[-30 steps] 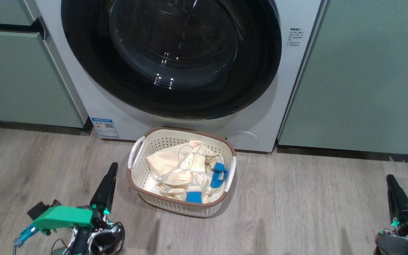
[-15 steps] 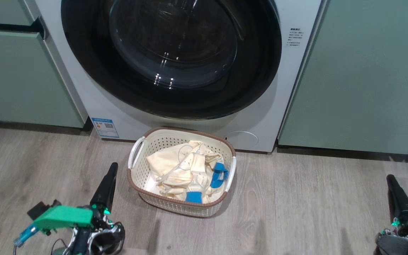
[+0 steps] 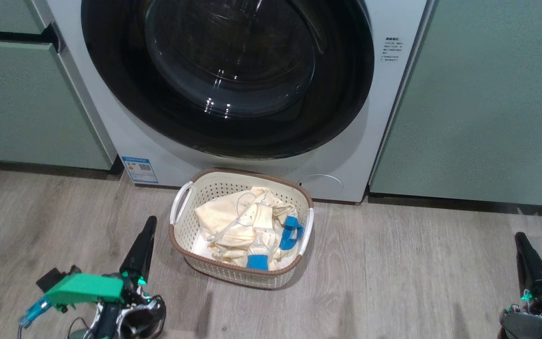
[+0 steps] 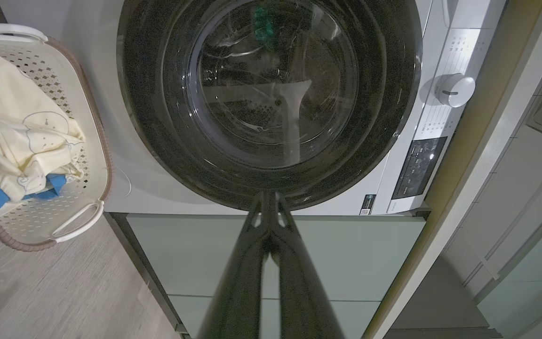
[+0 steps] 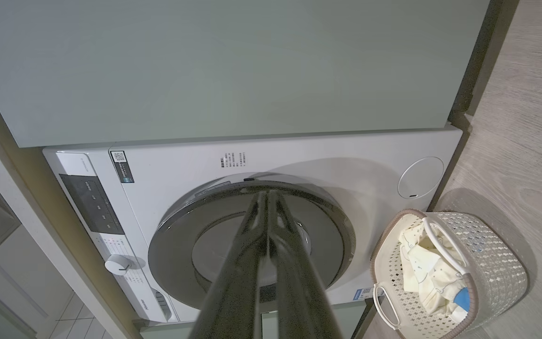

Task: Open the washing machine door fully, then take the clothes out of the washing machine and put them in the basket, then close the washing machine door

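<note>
The washing machine door (image 3: 226,77), black-rimmed with a glass porthole, lies flush against the white washing machine (image 3: 388,117); it shows too in the left wrist view (image 4: 271,99) and the right wrist view (image 5: 195,240). On the floor in front stands the cream basket (image 3: 181,235), holding the cream clothes (image 3: 243,226) with blue cuffs. My left gripper (image 3: 148,221) is shut and empty, held up in the air, left of the basket in the head view. My right gripper (image 3: 519,237) is shut and empty, far to the right of the basket. Both pairs of fingers (image 4: 266,197) (image 5: 267,195) are pressed together.
Pale green cabinets (image 3: 478,94) flank the machine on both sides (image 3: 21,108). Grey wood floor (image 3: 393,273) spreads between the basket and my right arm. A white dial (image 4: 452,89) and a dark control panel (image 4: 417,165) sit on the machine's front.
</note>
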Available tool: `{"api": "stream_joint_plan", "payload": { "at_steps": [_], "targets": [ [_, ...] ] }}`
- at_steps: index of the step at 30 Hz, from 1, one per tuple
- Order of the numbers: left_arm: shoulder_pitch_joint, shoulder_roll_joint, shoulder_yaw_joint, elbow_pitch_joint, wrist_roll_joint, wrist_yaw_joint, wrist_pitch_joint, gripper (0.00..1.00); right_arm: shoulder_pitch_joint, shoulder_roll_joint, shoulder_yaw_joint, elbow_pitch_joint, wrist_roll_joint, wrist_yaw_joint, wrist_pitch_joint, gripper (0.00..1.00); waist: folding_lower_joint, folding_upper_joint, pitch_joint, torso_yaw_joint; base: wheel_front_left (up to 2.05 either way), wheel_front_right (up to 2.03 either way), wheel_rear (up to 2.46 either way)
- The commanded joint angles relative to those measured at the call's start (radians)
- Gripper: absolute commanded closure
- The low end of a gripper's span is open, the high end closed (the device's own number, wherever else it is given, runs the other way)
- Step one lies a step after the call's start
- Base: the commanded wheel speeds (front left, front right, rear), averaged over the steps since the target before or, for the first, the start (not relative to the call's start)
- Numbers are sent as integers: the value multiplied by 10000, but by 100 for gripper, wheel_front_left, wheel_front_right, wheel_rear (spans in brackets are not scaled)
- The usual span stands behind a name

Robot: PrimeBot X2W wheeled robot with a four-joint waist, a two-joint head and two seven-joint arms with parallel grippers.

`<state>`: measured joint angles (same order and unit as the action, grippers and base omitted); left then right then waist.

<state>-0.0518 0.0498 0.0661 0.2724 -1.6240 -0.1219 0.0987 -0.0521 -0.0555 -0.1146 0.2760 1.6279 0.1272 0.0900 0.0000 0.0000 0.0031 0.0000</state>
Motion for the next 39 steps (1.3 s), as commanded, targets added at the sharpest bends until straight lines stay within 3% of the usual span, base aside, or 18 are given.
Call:
{"api": "stream_joint_plan", "payload": {
  "at_steps": [1,39],
  "targets": [
    [-554,70,393,-275,85,-88,78,100,-543,-62,163,-321,-64,35,107,100,0,0,0,0,0,0,0],
    [-558,42,435,-274,119,-88,111,100,-550,-14,94,-317,-121,35,162,100,0,0,0,0,0,0,0]
  ]
}}
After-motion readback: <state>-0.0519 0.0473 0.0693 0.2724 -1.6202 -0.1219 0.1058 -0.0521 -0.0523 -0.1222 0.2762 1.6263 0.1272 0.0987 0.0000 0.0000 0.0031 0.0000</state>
